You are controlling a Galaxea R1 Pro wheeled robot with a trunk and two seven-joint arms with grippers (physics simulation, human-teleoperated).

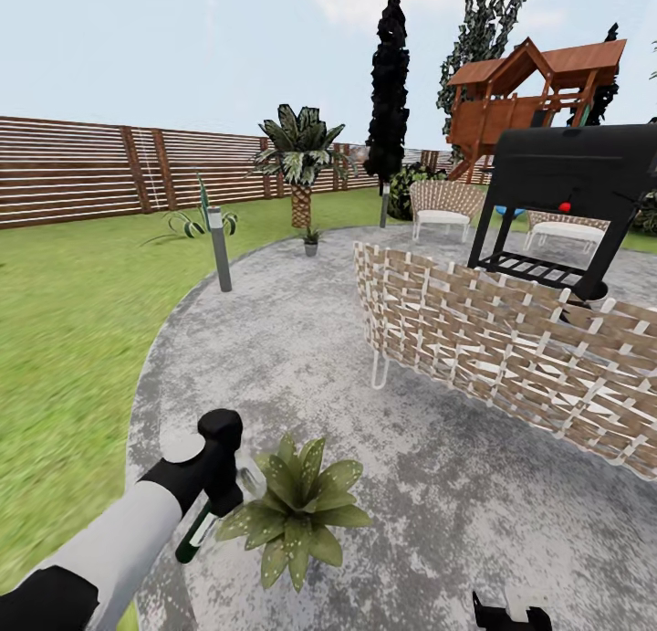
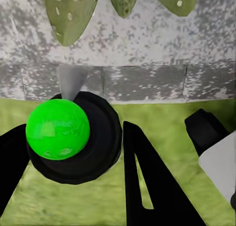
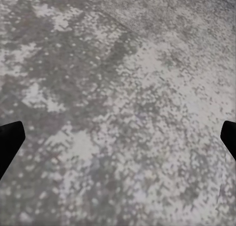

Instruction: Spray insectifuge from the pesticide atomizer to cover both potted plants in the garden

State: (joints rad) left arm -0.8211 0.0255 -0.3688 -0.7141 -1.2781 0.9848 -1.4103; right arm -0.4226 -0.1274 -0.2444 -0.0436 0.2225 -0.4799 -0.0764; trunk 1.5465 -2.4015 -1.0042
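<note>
Pesticide atomizer (image 1: 197,532) hangs in our left gripper (image 1: 222,499), clenched around the dark-green bottle, whose body slants down over the edge where lawn (image 1: 64,357) meets the paved circle (image 1: 456,512). In the left wrist view we see a bright green ball (image 2: 57,129) on a black round part, the black fingers (image 2: 147,182) either side of it, and spotted leaves above the grey paving edge. Just beside the bottle stands the nearer potted plant (image 1: 297,512), a low rosette of speckled pointed leaves on the paving. Our right gripper (image 1: 511,613) shows at the bottom edge of the head view; in the right wrist view its dark fingertips (image 3: 10,142) sit wide apart over bare mottled paving, released and holding nothing.

Farther on we see a woven wicker sofa (image 1: 511,348), a black grill (image 1: 561,202) behind it, and a grey bollard light (image 1: 219,247). Beyond stands the second potted plant (image 1: 311,240) at the foot of a palm (image 1: 299,165), then the slatted wooden fence (image 1: 82,170) and a wooden playhouse (image 1: 529,97).
</note>
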